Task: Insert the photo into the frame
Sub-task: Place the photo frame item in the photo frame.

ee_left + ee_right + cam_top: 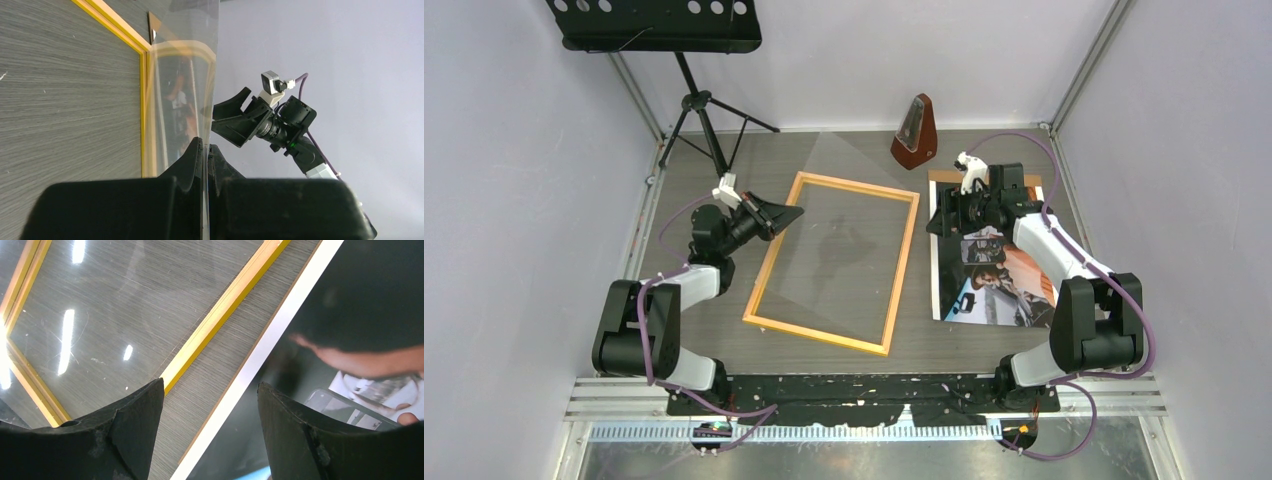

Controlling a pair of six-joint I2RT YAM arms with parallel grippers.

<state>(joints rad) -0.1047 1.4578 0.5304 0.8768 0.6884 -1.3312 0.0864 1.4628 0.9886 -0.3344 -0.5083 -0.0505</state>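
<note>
1. Right of the frame (814,336), your photo (1009,290) lies flat, just beside it without touching.
2. Your right gripper (210,387) hangs spread above the photo's left edge.
3. Your left gripper (205,150) pinches a clear sheet (844,240), tilted up over the frame.

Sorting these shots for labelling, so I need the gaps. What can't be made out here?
- Top view: photo far end hidden under right arm; brown board beneath shows only a strip along the far edge; clear sheet edges too faint.
- Right wrist view: frame cut off by the picture's edge.
</note>
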